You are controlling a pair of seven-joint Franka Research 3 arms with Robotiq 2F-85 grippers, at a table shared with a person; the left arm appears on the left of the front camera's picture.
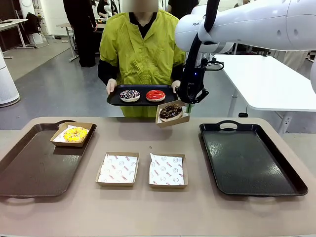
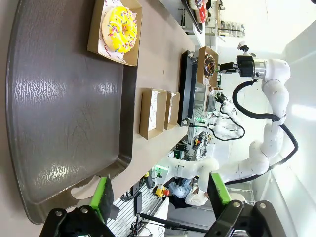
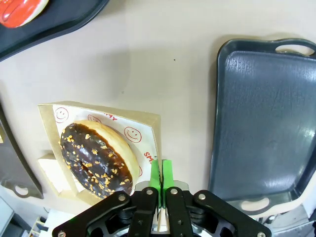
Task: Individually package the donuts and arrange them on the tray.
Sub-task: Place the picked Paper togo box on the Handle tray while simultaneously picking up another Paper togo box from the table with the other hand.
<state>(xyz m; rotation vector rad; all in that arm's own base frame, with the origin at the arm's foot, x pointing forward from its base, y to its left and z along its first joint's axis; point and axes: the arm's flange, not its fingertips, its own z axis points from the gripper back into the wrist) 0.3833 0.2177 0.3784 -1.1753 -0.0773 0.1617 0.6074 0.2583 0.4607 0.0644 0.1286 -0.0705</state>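
My right gripper (image 1: pixel 190 100) (image 3: pixel 161 178) is shut on the edge of a cardboard box (image 3: pixel 148 129) that holds the dark chocolate donut (image 1: pixel 171 111) (image 3: pixel 96 158). The box hangs above the table's far edge. Just behind it the person holds a small black tray (image 1: pixel 114 98) carrying the sprinkled chocolate donut (image 1: pixel 130 95) and the glossy red donut (image 1: pixel 155 95) (image 3: pixel 19 10). The yellow-iced donut (image 1: pixel 75 134) (image 2: pixel 119 28) sits in its box on the left dark tray (image 1: pixel 29 168) (image 2: pixel 59 113). My left gripper (image 2: pixel 160 200) stands open off to the left of that tray, nothing between its fingers.
Two paper-lined boxes (image 1: pixel 117 169) (image 1: pixel 166 170) lie with nothing in them at the table's middle. A large black tray (image 1: pixel 249 158) (image 3: pixel 266 118) lies on the right. The person stands at the far side, both hands on the small tray.
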